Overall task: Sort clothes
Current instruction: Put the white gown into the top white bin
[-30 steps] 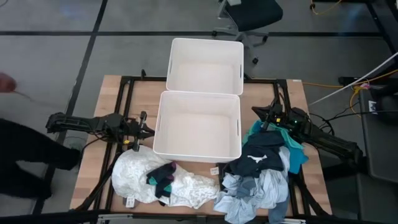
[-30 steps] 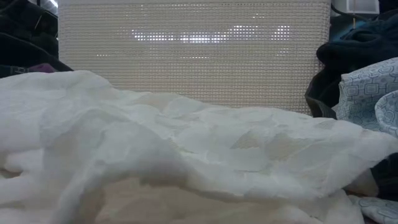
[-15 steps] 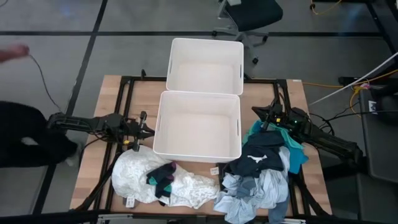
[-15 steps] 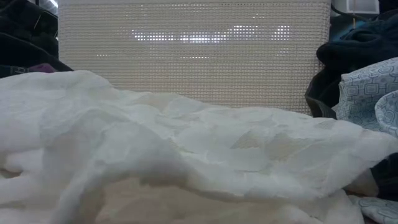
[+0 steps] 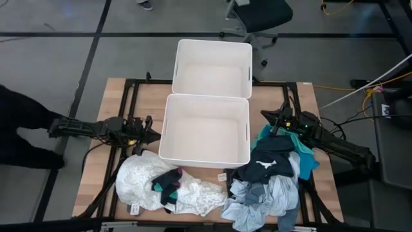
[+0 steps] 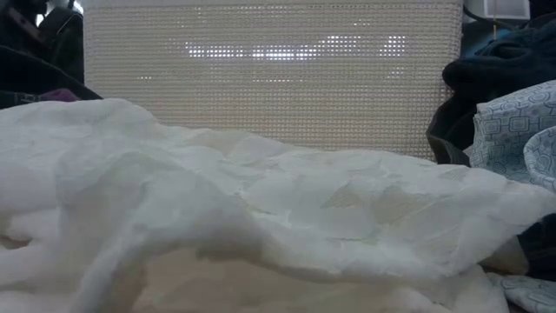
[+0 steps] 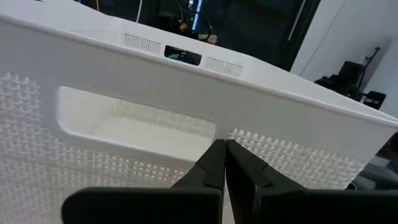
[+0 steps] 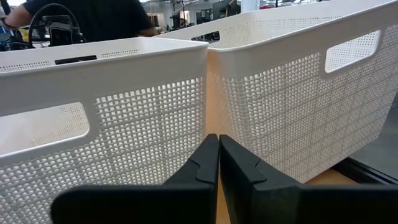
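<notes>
At nine o'clock the left tool (image 5: 150,134), shut and empty, has turned a little; right tool (image 5: 273,118) stays shut, empty. Clothes (image 5: 267,180) lie unsorted at six.

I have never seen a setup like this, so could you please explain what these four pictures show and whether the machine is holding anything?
This is a two-armed robot at a wooden table. One picture looks straight down, one looks level across the tabletop, and two come from cameras on the wrists. The left end effector and the right end effector sit on either side of the near white bin, both shut and holding nothing. A second white bin stands behind it. In front lie a white garment, dark socks on top of it, and a pile of dark and blue clothes.
</notes>
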Motion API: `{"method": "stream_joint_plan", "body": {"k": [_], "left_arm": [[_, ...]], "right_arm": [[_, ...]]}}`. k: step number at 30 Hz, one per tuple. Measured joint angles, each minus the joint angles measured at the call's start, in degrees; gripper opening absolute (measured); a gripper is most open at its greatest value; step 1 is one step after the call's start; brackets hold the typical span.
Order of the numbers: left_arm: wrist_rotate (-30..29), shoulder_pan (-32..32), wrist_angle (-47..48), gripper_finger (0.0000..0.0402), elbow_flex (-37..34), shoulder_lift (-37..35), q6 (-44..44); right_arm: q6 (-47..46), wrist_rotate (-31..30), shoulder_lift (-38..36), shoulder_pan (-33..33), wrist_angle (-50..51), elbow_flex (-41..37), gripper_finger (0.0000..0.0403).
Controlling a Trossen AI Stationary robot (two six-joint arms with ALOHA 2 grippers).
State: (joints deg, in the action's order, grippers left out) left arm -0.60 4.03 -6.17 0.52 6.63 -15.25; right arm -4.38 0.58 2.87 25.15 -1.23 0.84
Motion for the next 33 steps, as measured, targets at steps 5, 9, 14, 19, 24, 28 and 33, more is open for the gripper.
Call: {"method": "stream_joint_plan", "body": {"k": [5,9,14,19,24,28,33], "left_arm": [[0.0,0.0,6.8,0.0001,3.2,0.0,0.0],[0.0,0.0,13.1,0.0001,8.3,0.0,0.7],[0.0,0.0,20.3,0.0001,14.7,0.0,0.8],[0.0,0.0,21.5,0.0001,19.3,0.0,4.4],[0.0,0.0,19.4,0.0001,22.7,1.1,9.5],[0.0,0.0,17.7,0.0001,24.6,5.2,11.3],[0.0,0.0,17.9,0.0001,29.5,14.1,12.4]], "right_arm": [[0.0,0.0,0.0,0.0,-0.7,0.0,0.0017],[0.0,0.0,0.0,0.0,-0.9,0.0,0.0017],[0.0,0.0,0.0,0.0,-1.9,0.0,0.0017],[-0.5,0.0,0.0,0.0,-4.5,0.0,0.0017],[-3.1,1.9,0.0,0.0,-11.0,0.0,0.0017],[-4.7,6.1,0.0,0.0,-18.5,0.0,0.0017],[-7.0,11.1,0.0,0.0,-27.2,0.2,0.0017]]}}
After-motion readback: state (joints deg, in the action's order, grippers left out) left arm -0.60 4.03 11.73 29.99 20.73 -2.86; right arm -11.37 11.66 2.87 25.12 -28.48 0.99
